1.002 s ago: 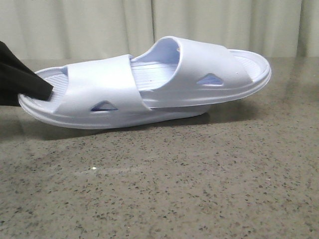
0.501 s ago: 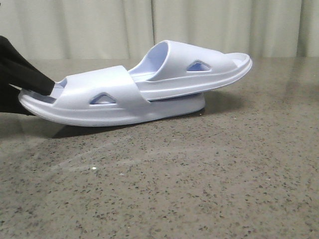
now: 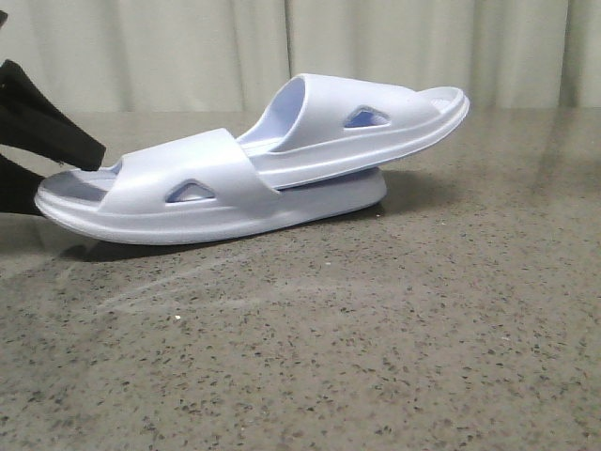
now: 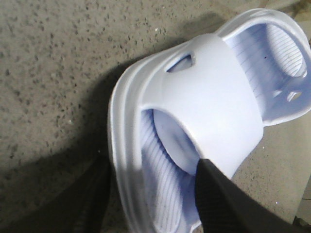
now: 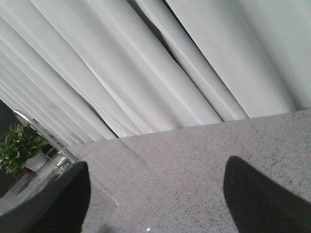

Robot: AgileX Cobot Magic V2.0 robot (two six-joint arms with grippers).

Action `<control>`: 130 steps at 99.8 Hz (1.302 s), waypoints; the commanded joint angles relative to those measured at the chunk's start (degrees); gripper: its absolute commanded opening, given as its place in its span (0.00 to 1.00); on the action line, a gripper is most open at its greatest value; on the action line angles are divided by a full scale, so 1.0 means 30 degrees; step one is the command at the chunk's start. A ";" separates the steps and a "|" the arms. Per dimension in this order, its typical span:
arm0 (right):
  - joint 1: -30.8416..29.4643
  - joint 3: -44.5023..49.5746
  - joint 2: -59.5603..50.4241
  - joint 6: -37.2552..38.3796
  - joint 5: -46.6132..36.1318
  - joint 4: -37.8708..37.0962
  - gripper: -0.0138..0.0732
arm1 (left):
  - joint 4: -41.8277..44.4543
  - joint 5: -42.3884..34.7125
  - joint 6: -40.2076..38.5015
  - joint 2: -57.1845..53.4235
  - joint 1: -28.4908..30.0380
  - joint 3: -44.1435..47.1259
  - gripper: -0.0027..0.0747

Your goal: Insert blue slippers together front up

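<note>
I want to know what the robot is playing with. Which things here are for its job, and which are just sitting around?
For the job:
- lower slipper, flat on the table
- upper slipper, tucked under the lower one's strap, its free end tilted up
- left gripper, open at the lower slipper's end

Just around:
- speckled table
- curtain
- potted plant
- right gripper, open, holding nothing

The rear end of the upper slipper (image 3: 376, 117) disappears beneath the strap of the lower slipper (image 3: 188, 188), so how deep it is nested cannot be seen. Just left of the lower slipper, the left tool (image 3: 42, 150) is cropped by the frame edge. In the left wrist view its fingers (image 4: 223, 199) run out of frame, one blurred. The right tool (image 5: 155, 194) shows only two dark, cropped fingertips over the surface (image 5: 194, 160).
</note>
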 commanded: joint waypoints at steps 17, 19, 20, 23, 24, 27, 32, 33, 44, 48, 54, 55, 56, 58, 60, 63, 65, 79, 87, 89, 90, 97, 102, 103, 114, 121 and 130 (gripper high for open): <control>-0.0093 -0.0583 -0.0623 -0.0075 0.1268 0.1277 0.73 | -0.0758 -0.0275 0.0212 -0.0403 0.0020 -0.2023 0.48; -0.0093 -0.0583 -0.0623 -0.0075 0.1268 0.1277 0.73 | -0.0619 -0.0462 0.0212 -0.0403 0.0020 -0.2152 0.48; -0.0093 -0.0583 -0.0623 -0.0075 0.1268 0.1277 0.73 | -0.0566 -0.0533 0.0212 -0.0403 0.0020 -0.2234 0.48; -0.0093 -0.0583 -0.0623 -0.0075 0.1268 0.1277 0.73 | -0.0333 -0.0891 0.0212 -0.0403 0.0020 -0.2402 0.48; -0.0093 -0.0583 -0.0623 -0.0075 0.1268 0.1277 0.73 | -0.0239 -0.0947 0.0212 -0.0403 0.0020 -0.2441 0.48; -0.0093 -0.0583 -0.0623 -0.0075 0.1268 0.1277 0.73 | -0.0098 -0.1227 0.0212 -0.0403 0.0020 -0.2610 0.48; -0.0093 -0.0583 -0.0623 -0.0075 0.1268 0.1266 0.73 | 0.0097 -0.1762 0.0212 -0.0403 0.0020 -0.2817 0.48; -0.0093 -0.0583 -0.0623 -0.0075 0.1268 0.1266 0.73 | 0.0144 -0.1927 0.0212 -0.0403 0.0020 -0.2820 0.48; -0.0093 -0.0583 -0.0623 -0.0075 0.1268 0.1266 0.73 | 0.0257 -0.3624 0.0212 -0.0403 0.0020 -0.3213 0.48; -0.0093 -0.0583 -0.0623 -0.0075 0.1268 0.1266 0.73 | 0.0349 -0.4238 0.0212 -0.0403 0.0020 -0.3354 0.48; -0.0093 -0.0583 -0.0623 -0.0075 0.1268 0.1266 0.73 | 0.0463 -0.5203 0.0212 -0.0403 0.0020 -0.3570 0.48; -0.0093 -0.0583 -0.0623 -0.0075 0.1268 0.1266 0.73 | 0.0511 -0.5299 0.0212 -0.0403 0.0020 -0.3626 0.48; -0.0093 -0.0583 -0.0623 -0.0075 0.1268 0.1234 0.73 | 0.0511 -0.5461 0.0212 -0.0403 0.0020 -0.3671 0.48; -0.0093 -0.0583 -0.0623 -0.0075 0.1268 0.1234 0.73 | 0.0511 -0.5713 0.0212 -0.0403 0.0020 -0.3715 0.48; -0.0093 -0.0583 -0.0623 -0.0075 0.1268 0.1234 0.73 | 0.0511 -0.5943 0.0212 -0.0403 0.0020 -0.3775 0.48; -0.0093 -0.0583 -0.0623 -0.0075 0.1268 0.1234 0.73 | 0.0511 -0.6181 0.0212 -0.0403 0.0020 -0.3963 0.48; -0.0093 -0.0583 -0.0623 -0.0075 0.1268 0.1234 0.73 | 0.0511 -0.6382 0.0212 -0.0403 0.0020 -0.4057 0.48; -0.0093 -0.0583 -0.0623 -0.0110 0.0915 0.0765 0.73 | 0.0552 -0.8017 0.0212 -0.0565 0.0020 -0.4828 0.48; -0.0093 -0.0583 -0.0623 -0.0110 0.0568 0.0343 0.73 | 0.0600 -0.9576 0.0358 -0.0944 0.0020 -0.5161 0.48; -0.0093 -0.0583 -0.0623 -0.0110 0.0473 0.0262 0.73 | 0.0600 -0.9998 0.0502 -0.1081 0.0020 -0.5227 0.48; -0.0093 -0.0583 -0.0623 -0.0110 0.0412 0.0205 0.73 | 0.0600 -1.0131 0.0699 -0.1137 0.0020 -0.5246 0.48; -0.0093 -0.0583 -0.0623 -0.0494 0.0074 0.0124 0.73 | 0.0600 -1.1465 0.1865 -0.1759 0.0020 -0.5404 0.48; -0.0093 -0.0583 -0.0623 -0.0769 -0.0189 0.0124 0.73 | 0.0685 -1.2409 0.2717 -0.2280 0.0020 -0.5498 0.48; -0.0093 -0.0583 -0.0623 -0.0820 -0.0234 0.0124 0.73 | 0.0690 -1.2656 0.2827 -0.2436 0.0020 -0.5533 0.48; -0.0093 -0.0583 -0.0623 -0.1204 -0.1098 0.0091 0.73 | 0.0962 -1.4609 0.3859 -0.3678 0.0020 -0.5579 0.48; -0.0093 -0.0583 -0.0623 -0.1990 -0.1649 0.0091 0.73 | 0.1497 -1.5399 0.3859 -0.4465 0.0020 -0.5579 0.48; -0.0093 -0.0583 -0.0623 -0.2959 -0.2573 -0.0018 0.73 | 0.1817 -1.5481 0.3859 -0.5411 0.0020 -0.5579 0.48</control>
